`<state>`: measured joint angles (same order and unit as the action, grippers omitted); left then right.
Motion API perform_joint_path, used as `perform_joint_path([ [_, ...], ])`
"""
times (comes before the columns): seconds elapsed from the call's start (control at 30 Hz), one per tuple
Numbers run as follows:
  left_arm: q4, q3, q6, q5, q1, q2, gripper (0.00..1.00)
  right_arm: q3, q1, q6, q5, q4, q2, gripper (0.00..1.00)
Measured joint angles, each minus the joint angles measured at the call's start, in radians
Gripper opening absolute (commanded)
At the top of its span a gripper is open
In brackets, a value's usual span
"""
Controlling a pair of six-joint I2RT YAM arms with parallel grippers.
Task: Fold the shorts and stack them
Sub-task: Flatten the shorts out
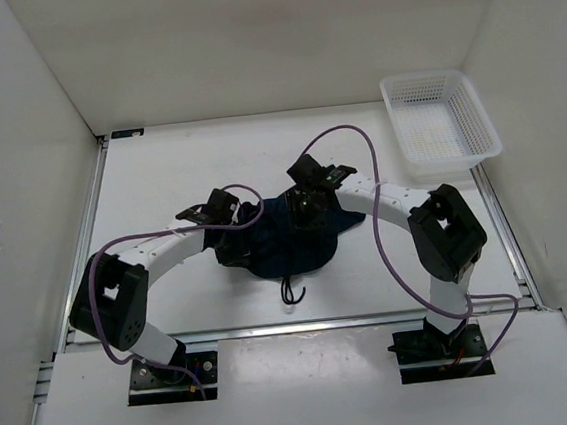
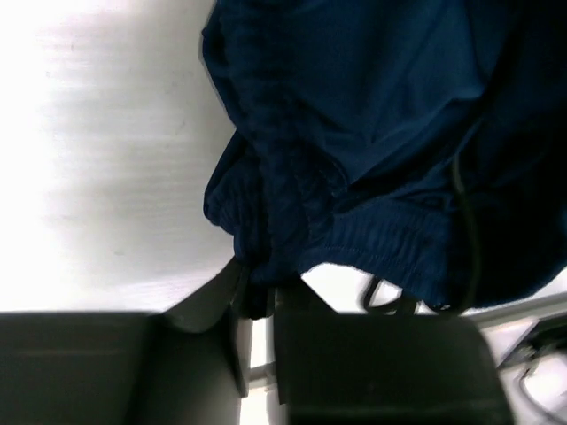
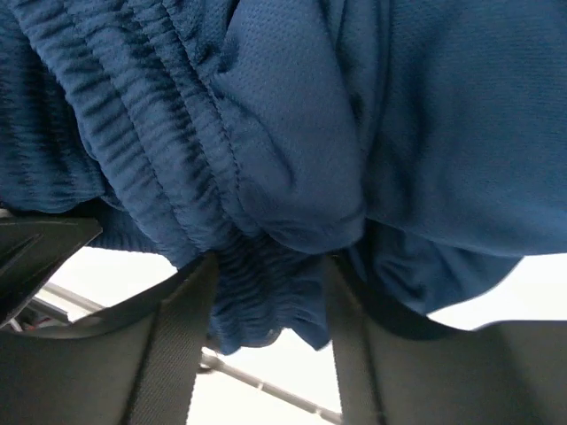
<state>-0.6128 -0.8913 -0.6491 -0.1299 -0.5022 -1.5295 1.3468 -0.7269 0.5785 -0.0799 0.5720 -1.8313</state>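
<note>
One pair of navy shorts (image 1: 289, 247) lies bunched at the middle of the table (image 1: 159, 174), with one drawstring (image 1: 291, 290) trailing toward the arm bases. Of the two pincers, I read the left gripper (image 2: 257, 305) as pinched on the waistband edge and the right gripper (image 3: 270, 319) as part open around gathered waistband. One white basket (image 1: 477, 118) sits at the far right corner, well apart.

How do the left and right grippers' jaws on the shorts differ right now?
The left gripper pinches a thin waistband edge of the shorts, jaws nearly together; the right gripper is part open around a thick gathered bunch, jaws wider apart. Only the left is closed on fabric.
</note>
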Motion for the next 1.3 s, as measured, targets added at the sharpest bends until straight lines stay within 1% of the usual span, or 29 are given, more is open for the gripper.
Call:
perform_joint_path([
  [0.03, 0.001, -0.002, 0.005, 0.001, 0.0, -0.001, 0.1, 0.0, 0.0, 0.005, -0.009, -0.006, -0.006, 0.48],
  [0.07, 0.002, -0.003, 0.007, 0.004, 0.0, -0.001, 0.1, 0.0, 0.0, 0.008, -0.014, -0.01, -0.011, 0.48],
  [0.1, 0.003, -0.008, 0.009, 0.005, 0.0, -0.001, 0.1, 0.0, 0.0, 0.016, -0.021, -0.014, -0.014, 0.57],
  [0.13, 0.004, -0.012, 0.01, 0.005, 0.0, -0.001, 0.1, 0.0, 0.0, 0.023, -0.023, -0.016, -0.016, 0.7],
  [0.2, 0.005, -0.027, 0.014, 0.005, 0.0, 0.0, 0.1, 0.0, -0.002, 0.027, -0.018, -0.021, -0.011, 0.9],
  [0.27, 0.008, -0.04, 0.017, 0.005, 0.0, 0.007, 0.1, 0.0, -0.003, 0.031, -0.011, -0.023, 0.0, 0.94],
  [0.47, 0.009, -0.068, 0.024, -0.013, 0.008, 0.041, 0.1, 0.0, -0.032, 0.035, 0.024, -0.027, 0.057, 0.93],
  [0.5, 0.012, -0.071, 0.024, -0.017, 0.009, 0.041, 0.1, 0.0, -0.041, 0.035, 0.027, -0.027, 0.057, 0.91],
  [0.6, 0.011, -0.072, 0.024, -0.022, 0.01, 0.041, 0.1, -0.002, -0.055, 0.039, 0.034, -0.024, 0.053, 0.73],
  [0.63, 0.011, -0.072, 0.024, -0.024, 0.01, 0.043, 0.1, -0.002, -0.06, 0.037, 0.039, -0.026, 0.05, 0.65],
  [0.67, 0.01, -0.072, 0.024, -0.026, 0.013, 0.047, 0.1, -0.002, -0.063, 0.037, 0.044, -0.026, 0.045, 0.55],
  [0.7, 0.007, -0.072, 0.024, -0.03, 0.017, 0.053, 0.1, -0.002, -0.066, 0.038, 0.051, -0.026, 0.037, 0.33],
  [0.73, 0.004, -0.073, 0.027, -0.036, 0.022, 0.064, 0.1, -0.002, -0.066, 0.037, 0.056, -0.026, 0.027, 0.19],
  [0.77, 0.0, -0.075, 0.029, -0.038, 0.027, 0.073, 0.1, -0.002, -0.065, 0.037, 0.06, -0.026, 0.018, 0.02],
  [0.83, -0.024, -0.097, 0.038, -0.043, 0.047, 0.089, 0.1, 0.003, -0.06, 0.039, 0.068, -0.019, 0.001, 0.0],
  [0.93, -0.08, -0.2, 0.071, -0.043, 0.09, 0.092, 0.1, 0.074, -0.038, 0.027, 0.076, 0.021, -0.026, 0.0],
  [1.0, -0.155, -0.322, 0.105, -0.037, 0.127, 0.077, 0.1, 0.183, -0.01, 0.003, 0.083, 0.068, -0.047, 0.0],
  [1.07, -0.246, -0.52, 0.145, -0.025, 0.178, 0.029, 0.1, 0.343, 0.023, -0.022, 0.086, 0.095, -0.082, 0.0],
  [1.1, -0.302, -0.645, 0.16, -0.015, 0.205, -0.004, 0.1, 0.479, 0.046, -0.036, 0.087, 0.127, -0.115, 0.0],
  [1.13, -0.334, -0.787, 0.178, -0.007, 0.234, -0.042, 0.1, 0.597, 0.069, -0.047, 0.084, 0.126, -0.14, 0.0],
  [1.2, -0.385, -1.026, 0.2, 0.009, 0.283, -0.089, 0.1, 0.782, 0.108, -0.06, 0.075, 0.127, -0.162, 0.0],
  [1.27, -0.403, -1.205, 0.215, 0.014, 0.33, -0.09, 0.1, 0.972, 0.161, -0.063, 0.054, 0.107, -0.156, 0.0],
  [1.3, -0.408, -1.241, 0.218, 0.015, 0.344, -0.078, 0.1, 0.997, 0.171, -0.063, 0.05, 0.101, -0.148, 0.0],
])
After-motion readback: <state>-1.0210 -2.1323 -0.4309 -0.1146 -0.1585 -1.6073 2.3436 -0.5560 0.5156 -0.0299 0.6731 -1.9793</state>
